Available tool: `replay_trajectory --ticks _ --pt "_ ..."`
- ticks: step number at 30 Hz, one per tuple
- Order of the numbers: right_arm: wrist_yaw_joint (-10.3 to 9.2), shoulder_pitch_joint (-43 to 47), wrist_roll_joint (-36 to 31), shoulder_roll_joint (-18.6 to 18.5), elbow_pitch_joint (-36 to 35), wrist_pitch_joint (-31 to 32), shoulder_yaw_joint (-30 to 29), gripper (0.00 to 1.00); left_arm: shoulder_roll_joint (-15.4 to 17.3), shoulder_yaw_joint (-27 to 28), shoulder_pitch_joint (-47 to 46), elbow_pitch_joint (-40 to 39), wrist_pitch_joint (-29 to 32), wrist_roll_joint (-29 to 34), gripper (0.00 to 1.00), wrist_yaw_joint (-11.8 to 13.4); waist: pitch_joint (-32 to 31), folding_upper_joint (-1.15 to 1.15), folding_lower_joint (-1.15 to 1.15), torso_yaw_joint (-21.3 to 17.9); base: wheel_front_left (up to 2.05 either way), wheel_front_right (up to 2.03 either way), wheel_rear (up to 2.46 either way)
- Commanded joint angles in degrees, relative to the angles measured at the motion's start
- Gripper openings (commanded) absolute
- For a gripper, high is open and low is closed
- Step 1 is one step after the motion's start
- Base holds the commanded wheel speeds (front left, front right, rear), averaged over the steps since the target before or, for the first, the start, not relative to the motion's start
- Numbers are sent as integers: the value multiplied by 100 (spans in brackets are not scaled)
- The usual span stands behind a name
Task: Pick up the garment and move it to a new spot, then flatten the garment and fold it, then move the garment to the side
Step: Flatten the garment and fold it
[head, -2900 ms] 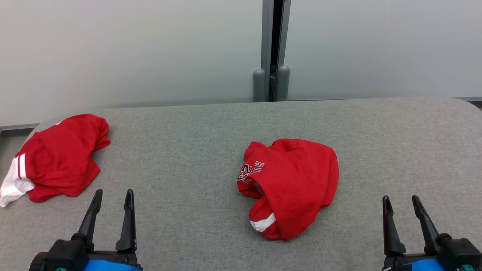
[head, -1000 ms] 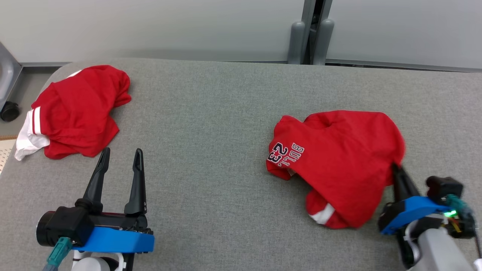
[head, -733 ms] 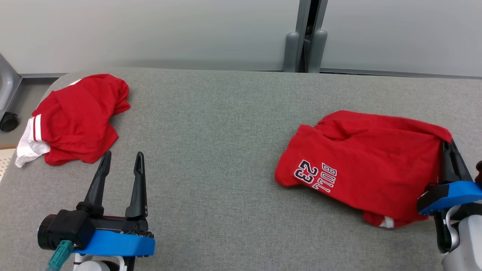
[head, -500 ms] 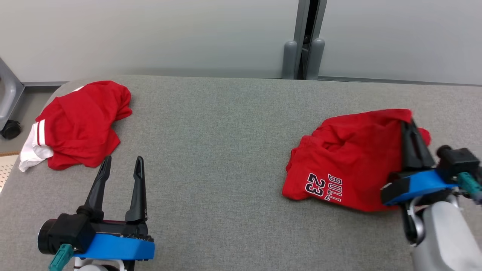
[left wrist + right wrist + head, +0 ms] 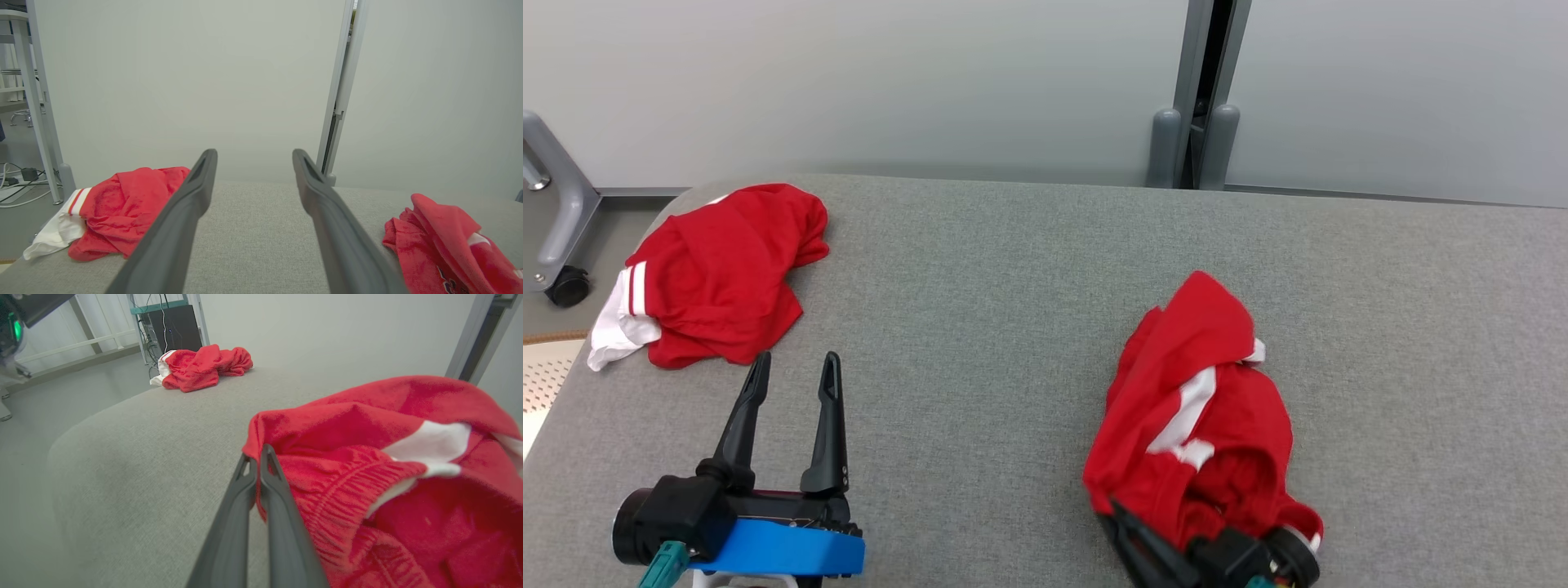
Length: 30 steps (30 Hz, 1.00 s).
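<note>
Perhaps "23" on garment [image 5: 445, 241] (mostly cropped)

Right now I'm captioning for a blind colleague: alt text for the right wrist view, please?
The right claw, shut, pinches the edge of a crumpled red garment with white trim on a grey table. A second red garment lies beyond.

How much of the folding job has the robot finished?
Just the start. Done: the right end effector is shut on an edge of the red garment. In hand: moving it to a new spot, it seems; it is a crumpled heap on the grey table. Left: flattening, folding, moving it aside. The left end effector is open, holding nothing.
</note>
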Motion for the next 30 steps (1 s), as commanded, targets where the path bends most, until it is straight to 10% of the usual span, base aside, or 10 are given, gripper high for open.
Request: replay_trajectory --ticks 1,5,8,30 --pt "-1 101 51 -53 -18 40 73 0 16 0 49 -19 -19 -34 100 21 9 0 1 -6 0 0 0" --pt "-1 394 222 -167 -38 73 561 0 17 19 51 -32 -19 -37 100 44 45 0 1 -69 0 0 0" --pt "-1 435 251 -247 -173 21 603 100 16 27 45 -24 -19 -40 100 57 62 0 1 -144 0 0 0" --pt "-1 -67 -211 -689 -1281 490 -1603 100 17 44 -57 -68 -20 -4 100 31 190 0 1 -200 0 0 0"
